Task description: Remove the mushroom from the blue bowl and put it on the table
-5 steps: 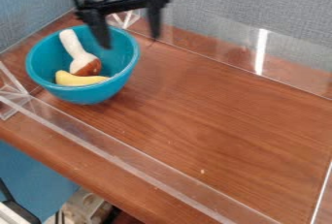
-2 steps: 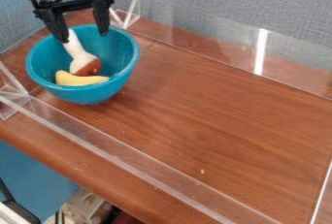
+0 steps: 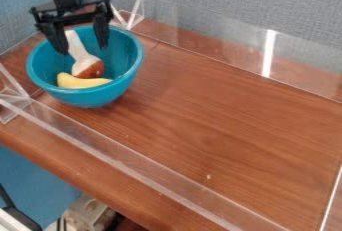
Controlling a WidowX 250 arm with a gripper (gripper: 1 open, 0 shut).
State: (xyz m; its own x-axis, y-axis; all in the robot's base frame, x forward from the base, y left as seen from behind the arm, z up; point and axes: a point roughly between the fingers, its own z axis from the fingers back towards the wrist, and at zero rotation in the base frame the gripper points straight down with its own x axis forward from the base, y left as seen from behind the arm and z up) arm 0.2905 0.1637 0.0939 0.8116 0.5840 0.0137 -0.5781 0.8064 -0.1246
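The blue bowl (image 3: 83,67) stands at the left end of the table (image 3: 214,115). Inside it the mushroom (image 3: 90,69) lies with its reddish-brown cap low and its cream stem leaning up toward the back rim. A yellow banana-shaped piece (image 3: 78,81) lies in front of it. My gripper (image 3: 72,32) hangs over the bowl's back half, open, its two dark fingers (image 3: 46,33) spread on either side of the stem, just above the rim. Nothing is between them.
Clear acrylic walls (image 3: 267,50) border the tabletop on all sides, with a corner post (image 3: 132,13) just behind the bowl. The wood to the right of the bowl stretches bare to the far wall.
The gripper has swung left from behind the bowl's right rim and come down over the bowl. It stays open. The mushroom and bowl have not moved.
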